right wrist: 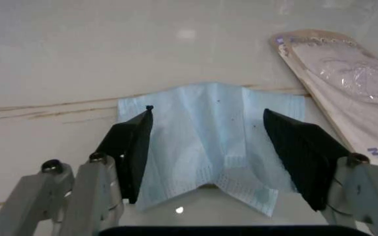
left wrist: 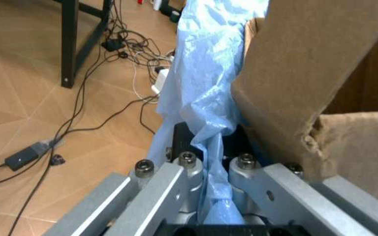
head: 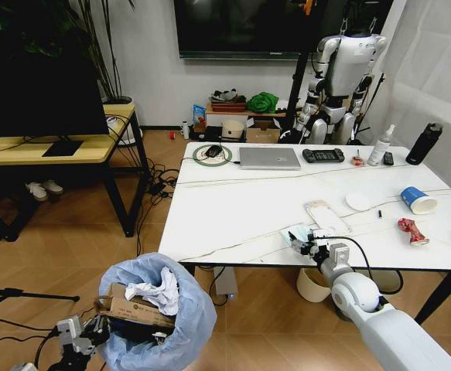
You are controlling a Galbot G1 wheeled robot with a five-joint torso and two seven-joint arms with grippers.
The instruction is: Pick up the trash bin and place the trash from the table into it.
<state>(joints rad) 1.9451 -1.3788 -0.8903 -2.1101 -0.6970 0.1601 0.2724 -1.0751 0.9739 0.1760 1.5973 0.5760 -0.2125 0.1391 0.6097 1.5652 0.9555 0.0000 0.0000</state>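
Note:
The trash bin [head: 159,313], lined with a puffy light-blue bag, hangs low at the left, beside the table [head: 233,209]. Torn cardboard [left wrist: 307,73] and crumpled white paper [head: 157,292] lie inside it. My left gripper [left wrist: 208,169] is shut on the bin's bagged rim. Near the table's front edge, my right gripper [right wrist: 208,110] stands open, its fingers [right wrist: 133,147] either side of a flat pale-blue piece of trash [right wrist: 208,147]. A clear plastic pack [head: 327,215] lies just beyond. A blue paper cup [head: 418,199] and a crushed red can [head: 412,230] sit farther right.
A silver laptop [head: 268,158], a black controller [head: 322,155], a white bottle [head: 381,145] and a black bottle [head: 425,144] line the table's far side. A cream bucket [head: 312,284] stands under the table. A wooden desk [head: 55,147] and floor cables [head: 155,185] are left.

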